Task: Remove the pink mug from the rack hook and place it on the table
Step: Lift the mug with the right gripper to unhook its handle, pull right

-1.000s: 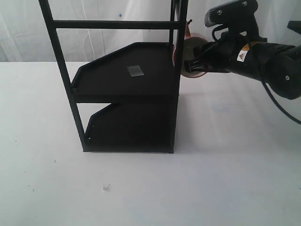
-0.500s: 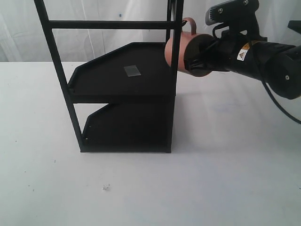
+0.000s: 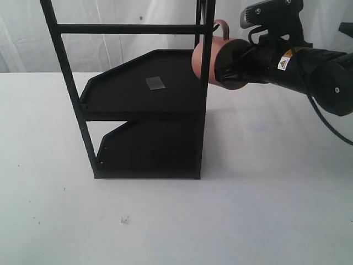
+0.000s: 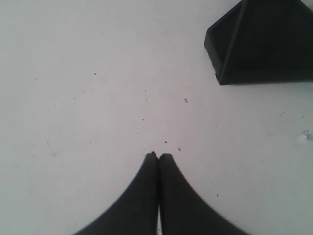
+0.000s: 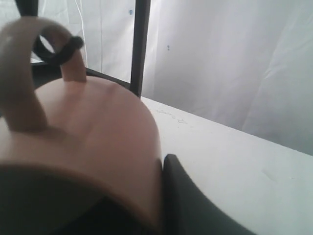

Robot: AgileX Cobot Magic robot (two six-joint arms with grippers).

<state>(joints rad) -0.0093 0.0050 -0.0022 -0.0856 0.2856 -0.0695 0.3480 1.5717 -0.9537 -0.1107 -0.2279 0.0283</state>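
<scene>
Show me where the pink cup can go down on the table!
The table is bare right of the rack, under the right tool holding the pink mug. The strip in front of the rack is free too, apart from a crumb. It's crowded at the rack's post, where the rack hook sits inside the mug's handle.

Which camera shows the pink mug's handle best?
The right wrist view: the handle of the pink mug is close up, with the rack hook in its loop. The exterior view shows the handle small, beside a post of the rack. The left wrist view shows none of it, only table and a rack corner.
</scene>
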